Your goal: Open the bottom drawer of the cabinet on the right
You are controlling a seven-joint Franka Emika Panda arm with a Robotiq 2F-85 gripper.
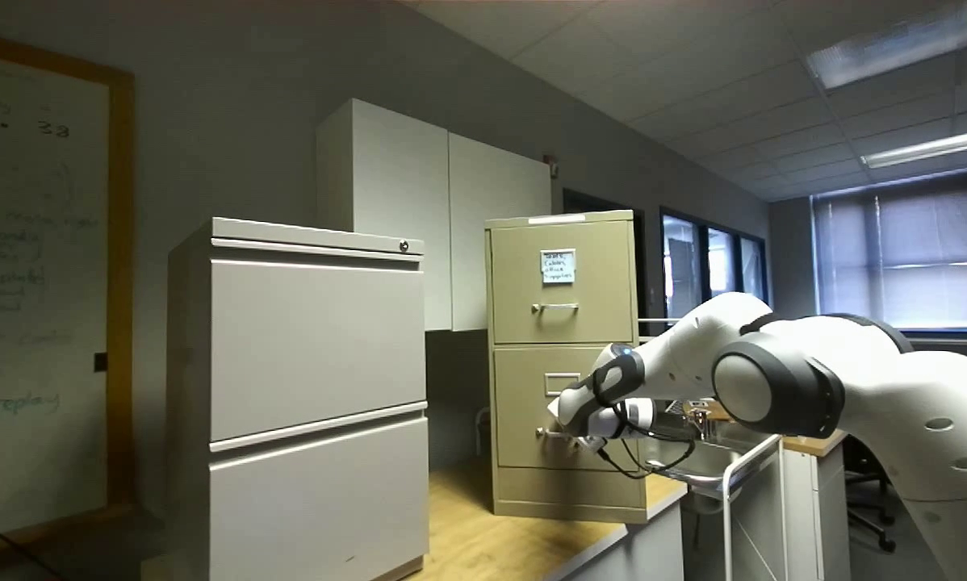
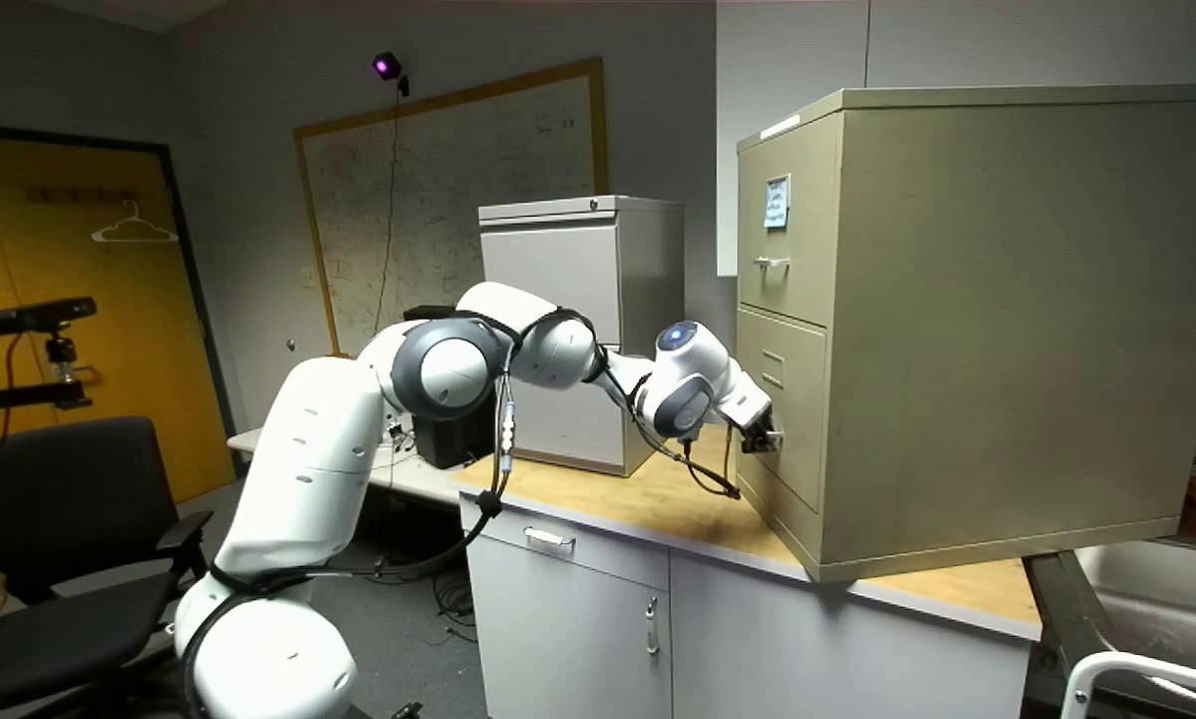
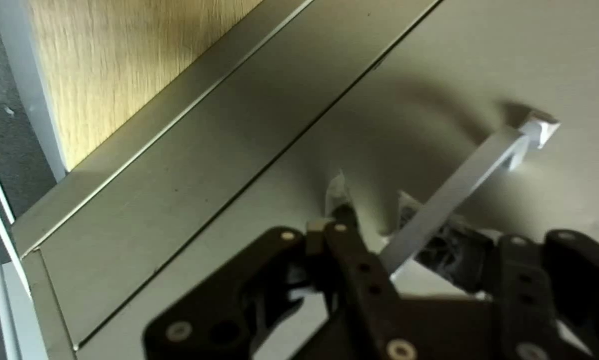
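The tan two-drawer cabinet (image 1: 568, 491) stands on the counter and also shows in an exterior view from its side (image 2: 1017, 320). Its bottom drawer (image 1: 520, 375) sits flush and closed, below the upper drawer with a white paper (image 1: 558, 266). The bottom drawer fills the upper right of the wrist view (image 3: 579, 195). My gripper (image 2: 761, 437) is at the drawer's metal handle (image 3: 459, 187). In the wrist view the gripper's fingertips (image 3: 373, 205) are apart, close to the drawer front. The handle crosses in front of the right fingertip; its near end is hidden behind the left finger.
A wider pale grey cabinet (image 1: 318, 347) stands on the same wooden counter (image 2: 648, 504), beside the tan one. A metal sink (image 2: 1157, 589) and a white rail (image 2: 1167, 667) lie on the tan cabinet's far side. White cupboards (image 1: 403, 202) hang behind.
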